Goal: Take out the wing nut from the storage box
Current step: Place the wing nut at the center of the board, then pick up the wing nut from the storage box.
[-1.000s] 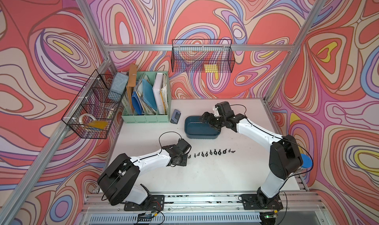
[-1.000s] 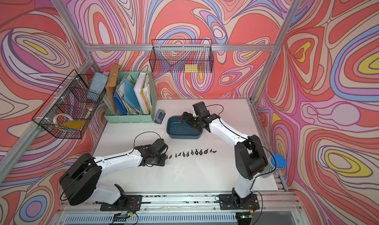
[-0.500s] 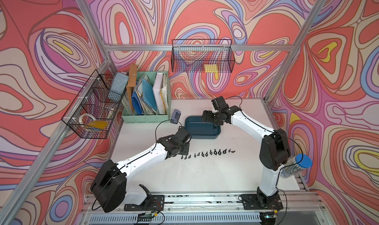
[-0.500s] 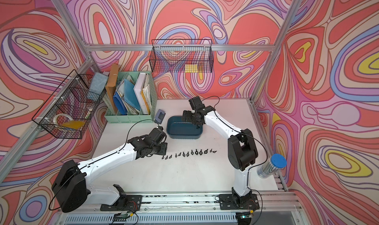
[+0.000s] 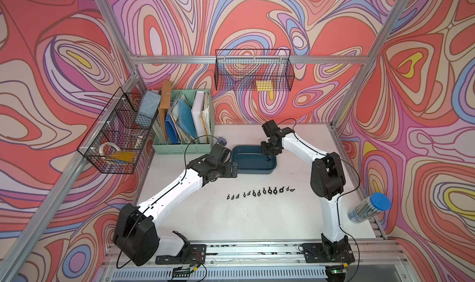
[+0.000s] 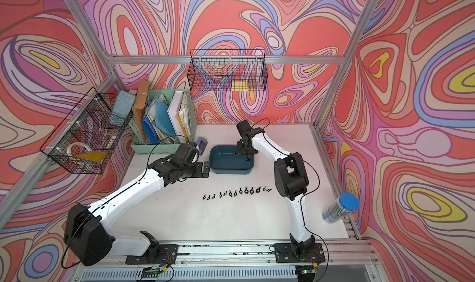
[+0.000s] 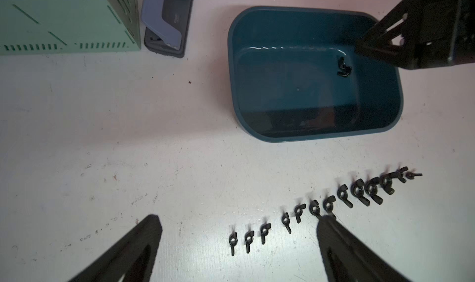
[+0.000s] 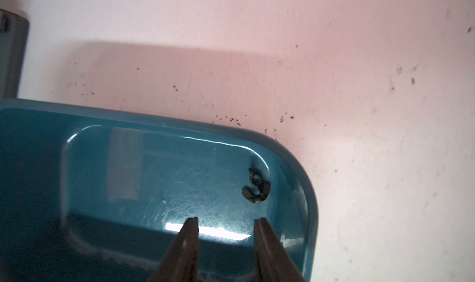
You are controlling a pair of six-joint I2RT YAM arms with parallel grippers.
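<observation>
The storage box (image 5: 254, 170) (image 6: 230, 170), a shallow teal tub, stands mid-table. One black wing nut (image 7: 344, 67) (image 8: 257, 185) lies on its floor near a right-end corner. My right gripper (image 8: 226, 220) (image 5: 268, 152) hangs over that end, pointing down. Its jaws stand a little apart with nothing between them, and the nut lies just beyond the fingertips. My left gripper (image 7: 239, 219) (image 5: 232, 168) is wide open and empty beside the box's left end, above the table. In the left wrist view the box (image 7: 282, 87) is ahead.
Several black wing nuts (image 5: 261, 192) (image 7: 326, 206) lie in a row on the white table in front of the box. Behind the left arm are a mint-green file organiser (image 5: 182, 129) and a hole punch (image 7: 167, 18). A blue-lidded tube (image 5: 370, 208) lies at the right edge.
My left arm has left the row of nuts and swung up to the box's left end, its jaws opening wide. My right gripper has moved over the box's right end and its jaws have narrowed.
</observation>
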